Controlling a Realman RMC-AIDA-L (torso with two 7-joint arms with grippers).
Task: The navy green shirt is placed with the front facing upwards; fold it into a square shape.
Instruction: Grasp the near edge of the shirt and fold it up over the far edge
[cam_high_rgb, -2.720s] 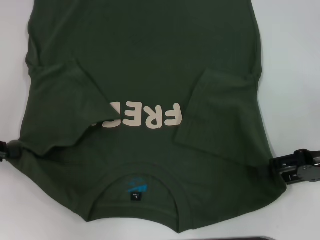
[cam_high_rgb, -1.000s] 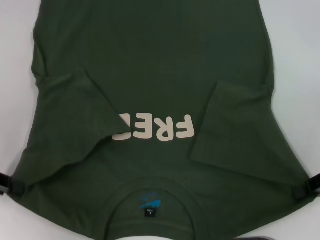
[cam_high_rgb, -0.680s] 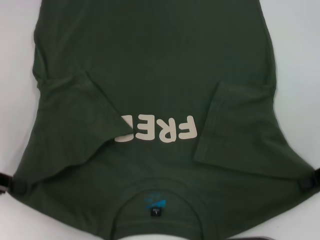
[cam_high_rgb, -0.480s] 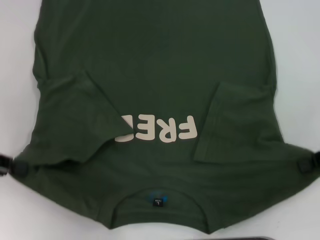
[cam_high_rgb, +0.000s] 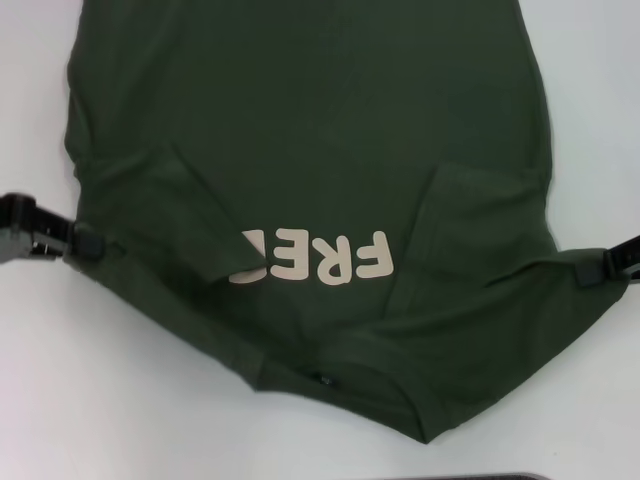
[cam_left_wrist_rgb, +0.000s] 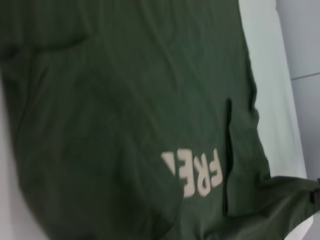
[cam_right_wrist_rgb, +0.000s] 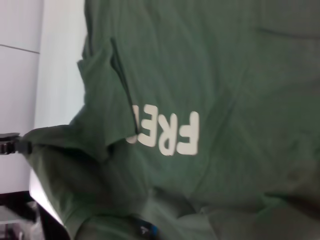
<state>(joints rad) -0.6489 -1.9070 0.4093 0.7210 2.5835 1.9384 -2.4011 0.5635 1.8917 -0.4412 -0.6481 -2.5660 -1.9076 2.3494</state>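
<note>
The dark green shirt (cam_high_rgb: 300, 130) lies on the white table with its sleeves folded inward and the cream "FRE" lettering (cam_high_rgb: 320, 258) showing. My left gripper (cam_high_rgb: 82, 244) is shut on the shirt's left shoulder corner. My right gripper (cam_high_rgb: 602, 268) is shut on the right shoulder corner. Both corners are raised, and the collar edge (cam_high_rgb: 330, 375) sags between them and curls under. The shirt (cam_left_wrist_rgb: 125, 100) fills the left wrist view, with the right gripper (cam_left_wrist_rgb: 315, 195) at its far corner. The right wrist view shows the shirt (cam_right_wrist_rgb: 225, 75) and the left gripper (cam_right_wrist_rgb: 14, 145) far off.
Bare white table (cam_high_rgb: 110, 400) lies around the shirt on the near side and both flanks. A dark strip (cam_high_rgb: 470, 477) shows at the near edge of the head view.
Both grippers have risen and carried the shoulder corners away from me, toward the lettering. The collar has lifted off the table and its blue label has turned almost out of sight in the head view.
</note>
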